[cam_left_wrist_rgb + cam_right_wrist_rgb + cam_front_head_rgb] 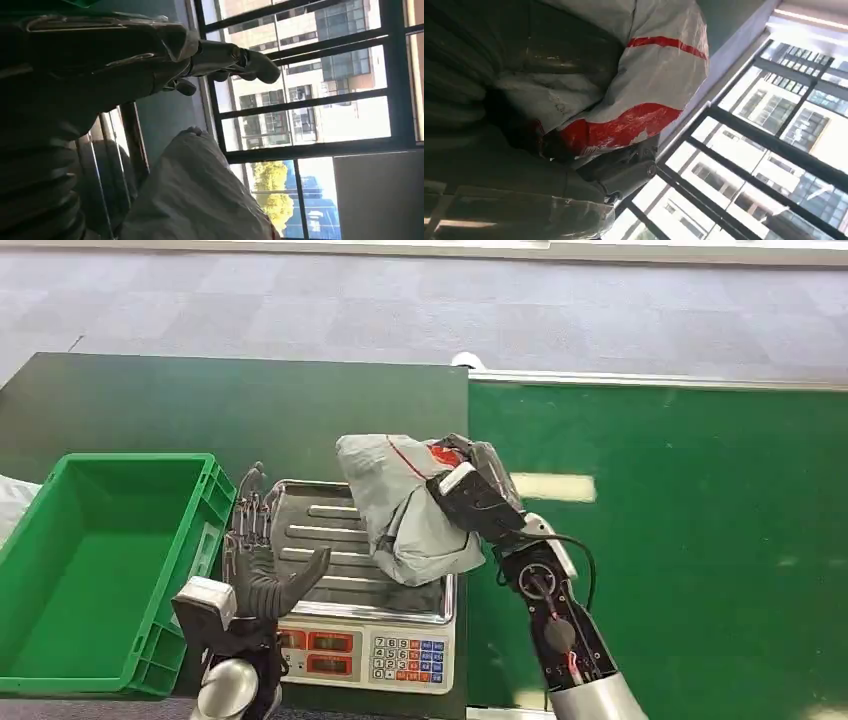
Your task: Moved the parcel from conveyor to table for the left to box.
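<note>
A grey plastic parcel (400, 502) with red markings hangs over the right side of the scale's metal pan (320, 540), held by my right hand (472, 495), whose fingers wrap its right side. Up close the parcel (644, 75) shows grey wrap with red stripes against my right hand (499, 150). My left hand (255, 560) stands upright at the pan's left edge, fingers spread and holding nothing. In the left wrist view my left hand (150, 55) reaches out with the parcel (195, 195) just beyond it. The green box (100, 570) stands empty at the left.
The scale (365, 650) with keypad and red displays sits at the dark table's front edge. The green conveyor belt (680, 540) runs along the right. A white object (12, 502) lies behind the box's left side. Grey carpet lies beyond.
</note>
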